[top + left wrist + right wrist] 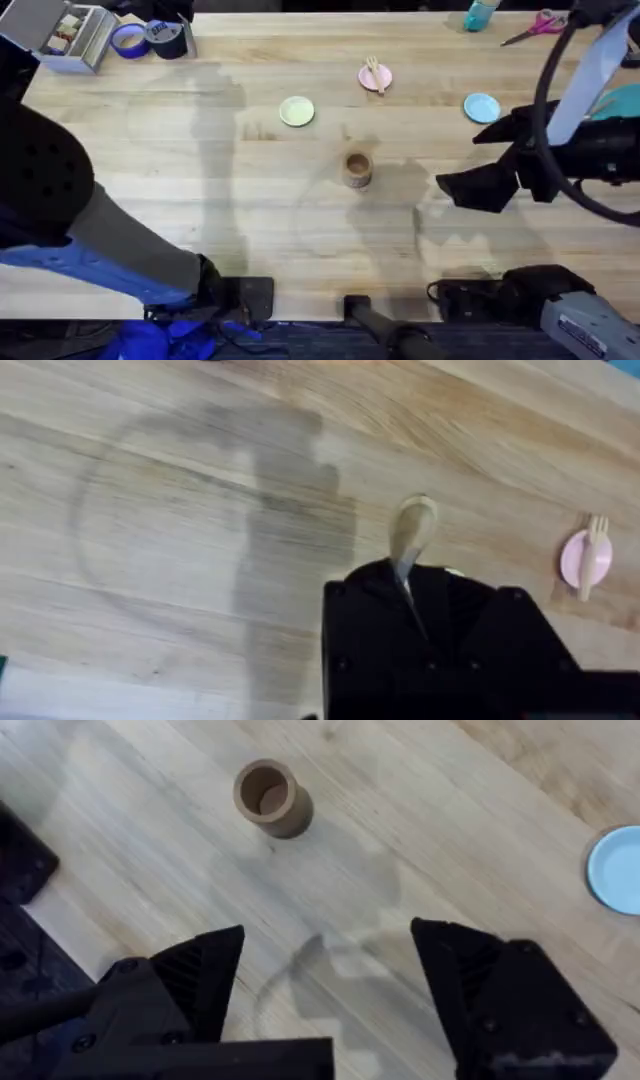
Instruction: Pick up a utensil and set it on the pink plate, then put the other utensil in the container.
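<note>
The fork (376,70) lies across the small pink plate (375,78) at the far middle of the table. In the left wrist view the same fork (593,550) rests on the pink plate (572,560), off to one side. My left gripper (405,578) is shut on the wooden spoon's handle, and the spoon's bowl (412,525) sticks out past the fingers, above bare table. The brown container (358,169) stands upright at the table's centre, and its open mouth shows in the right wrist view (268,797). My right gripper (465,160) hangs open and empty to the container's right (330,960).
A pale yellow plate (297,111) lies left of the pink one, and a light blue plate (482,107) sits far right (615,870). A box (70,35), tape rolls (150,38), a teal bottle (480,14) and scissors (540,24) line the back edge.
</note>
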